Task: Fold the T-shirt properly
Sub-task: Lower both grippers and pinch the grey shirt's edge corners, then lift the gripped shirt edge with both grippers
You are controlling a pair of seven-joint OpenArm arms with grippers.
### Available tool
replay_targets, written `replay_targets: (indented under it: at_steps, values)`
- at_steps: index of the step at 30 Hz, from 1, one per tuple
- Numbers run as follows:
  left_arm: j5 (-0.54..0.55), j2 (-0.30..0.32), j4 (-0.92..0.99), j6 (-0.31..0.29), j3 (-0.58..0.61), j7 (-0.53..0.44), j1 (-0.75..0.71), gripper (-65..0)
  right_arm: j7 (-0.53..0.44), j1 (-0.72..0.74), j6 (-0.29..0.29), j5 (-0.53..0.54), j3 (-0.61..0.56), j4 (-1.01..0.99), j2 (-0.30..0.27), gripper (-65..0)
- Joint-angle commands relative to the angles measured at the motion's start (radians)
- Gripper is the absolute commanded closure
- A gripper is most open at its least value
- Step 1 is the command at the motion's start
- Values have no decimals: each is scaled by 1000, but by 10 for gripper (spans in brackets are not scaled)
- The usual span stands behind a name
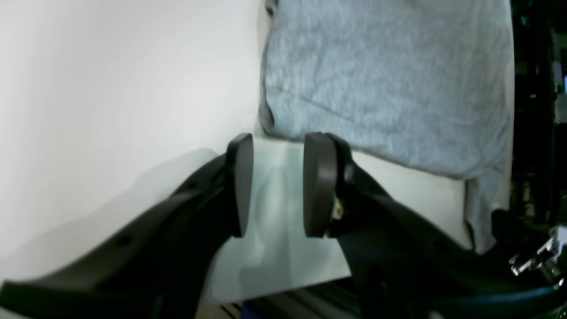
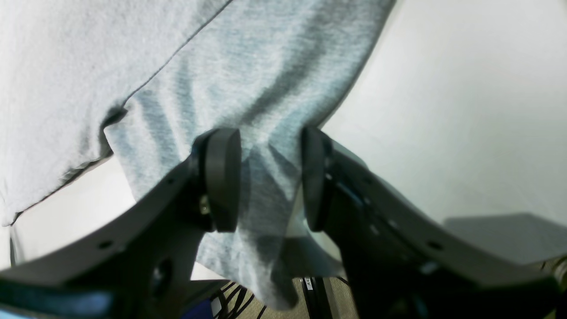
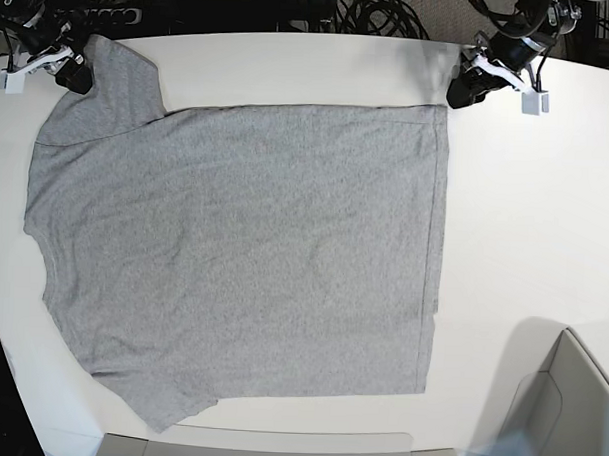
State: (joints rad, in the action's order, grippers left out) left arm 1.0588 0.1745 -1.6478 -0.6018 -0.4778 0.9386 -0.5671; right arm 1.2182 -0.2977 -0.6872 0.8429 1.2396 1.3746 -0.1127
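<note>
The heather-grey T-shirt [image 3: 243,256] lies spread flat on the white table [image 3: 535,216], plain side up, no lettering showing. My right gripper [image 3: 75,73] is at the far left, over the shirt's upper sleeve. In the right wrist view it [image 2: 270,177] is open, with the sleeve cloth [image 2: 261,110] lying between its jaws and hanging over the table edge. My left gripper [image 3: 461,93] is at the far right, at the shirt's hem corner. In the left wrist view it [image 1: 279,186] is open and empty over bare table, the shirt's edge [image 1: 385,88] just beyond its fingertips.
A pale open box [image 3: 568,407] stands at the near right corner. A grey flat piece [image 3: 257,448] lies along the table's near edge. Dark cables [image 3: 372,10] crowd the space behind the far edge. Bare table lies to the right of the shirt.
</note>
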Motion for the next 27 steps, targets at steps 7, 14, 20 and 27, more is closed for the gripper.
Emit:
replay_targets:
  at_steps: [7, 14, 20, 27]
  values:
    - [-68, 3, 41, -8, 0, 9, 60, -204, 120, -25, -11, -133, -5, 93, 17, -239]
    - [-131, 0, 41, -14, 37, 9, 104, -204, 124, -8, -11, -136, -10, 160, 61, -236]
    - [-131, 1, 42, -10, 150, 1, 126, -203, 120, 25, -11, -245, -2, 160, 61, -149]
    - [-131, 0, 110, -11, 190, -2, 152, -202, 119, 25, -11, -262, -8, 160, 74, -126]
